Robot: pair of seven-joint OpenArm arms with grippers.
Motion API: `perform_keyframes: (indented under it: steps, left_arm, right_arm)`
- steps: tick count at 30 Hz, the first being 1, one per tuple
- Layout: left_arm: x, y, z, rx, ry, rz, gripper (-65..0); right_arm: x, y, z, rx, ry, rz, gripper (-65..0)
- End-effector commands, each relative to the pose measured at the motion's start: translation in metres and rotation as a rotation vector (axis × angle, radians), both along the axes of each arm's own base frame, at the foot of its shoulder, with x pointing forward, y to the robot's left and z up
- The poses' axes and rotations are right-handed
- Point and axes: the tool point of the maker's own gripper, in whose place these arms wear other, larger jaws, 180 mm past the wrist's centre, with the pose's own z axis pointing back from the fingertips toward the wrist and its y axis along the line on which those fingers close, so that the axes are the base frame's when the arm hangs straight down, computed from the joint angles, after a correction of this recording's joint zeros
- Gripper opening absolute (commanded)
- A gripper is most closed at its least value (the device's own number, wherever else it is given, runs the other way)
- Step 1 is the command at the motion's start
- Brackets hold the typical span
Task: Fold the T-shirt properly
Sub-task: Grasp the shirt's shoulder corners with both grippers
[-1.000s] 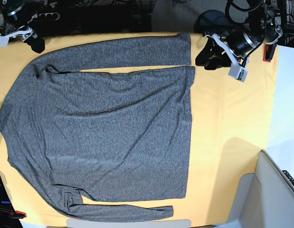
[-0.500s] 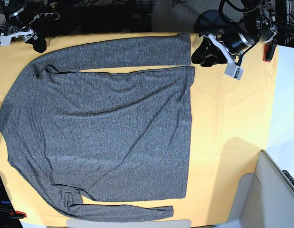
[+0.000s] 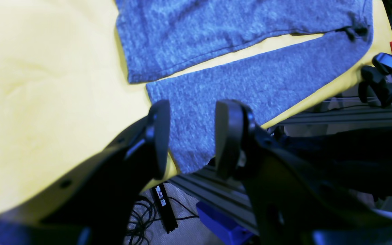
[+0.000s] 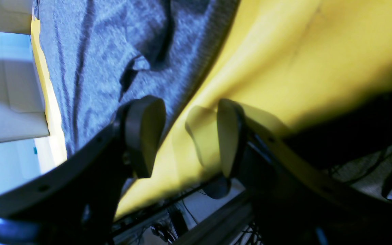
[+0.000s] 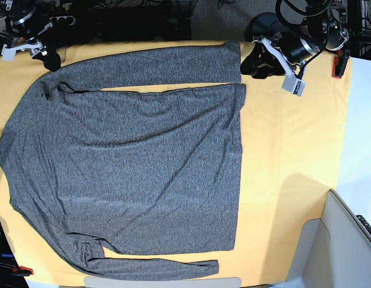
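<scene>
The T-shirt [image 5: 131,162] lies spread flat on the yellow tablecloth [image 5: 287,150], both long sleeves stretched along its top and bottom edges. My left gripper [image 5: 252,63] hovers open just off the upper sleeve's cuff [image 5: 232,60]. In the left wrist view that cuff [image 3: 196,136] shows between the spread fingers [image 3: 158,136] of the left gripper [image 3: 191,143], at the table's edge. My right gripper [image 5: 46,57] is open at the far left by the sleeve's shoulder end. In its wrist view the right gripper [image 4: 187,136] straddles the T-shirt's edge [image 4: 114,61] and bare cloth.
A white bin [image 5: 347,240] stands at the front right corner. A red tag [image 5: 338,66] sits by the left arm. Cables and a metal frame [image 3: 216,194] lie beyond the table's back edge. A pale strip [image 5: 161,282] sits at the front edge.
My left gripper has barely moved near the upper sleeve's cuff. My right gripper has shifted slightly down near the shoulder end. The shirt has not moved.
</scene>
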Motion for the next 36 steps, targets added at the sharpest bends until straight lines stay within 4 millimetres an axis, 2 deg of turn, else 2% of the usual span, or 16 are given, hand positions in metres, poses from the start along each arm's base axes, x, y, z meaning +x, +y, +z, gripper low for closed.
perform_keyframes:
  steps: [1, 6, 12, 24, 36]
  left_arm:
    - [0.003, -0.002, 0.008, -0.012, -0.029, -0.01, -43.2]
    - [0.003, -0.002, 0.008, -0.011, -0.029, -0.011, -43.2]
    - [0.003, -0.002, 0.008, -0.01, -0.031, -0.01, -43.2]
    - [0.004, 0.0, 0.008, -0.009, -0.032, -0.007, -43.2]
    - [0.003, -0.001, 0.008, -0.009, -0.03, -0.01, -43.2]
  right_arm:
    - [0.006, 0.001, 0.012, -0.016, -0.032, 0.025, -35.9]
    - [0.019, 0.005, 0.024, -0.024, -0.081, 0.04, -35.9]
    - [0.029, 0.009, 0.025, -0.01, -0.105, 0.032, -35.9]
    - [0.011, 0.016, -0.017, 0.096, -0.016, -0.031, -35.9]
    - [-0.009, 0.019, -0.025, 0.105, 0.029, -0.046, -35.9]
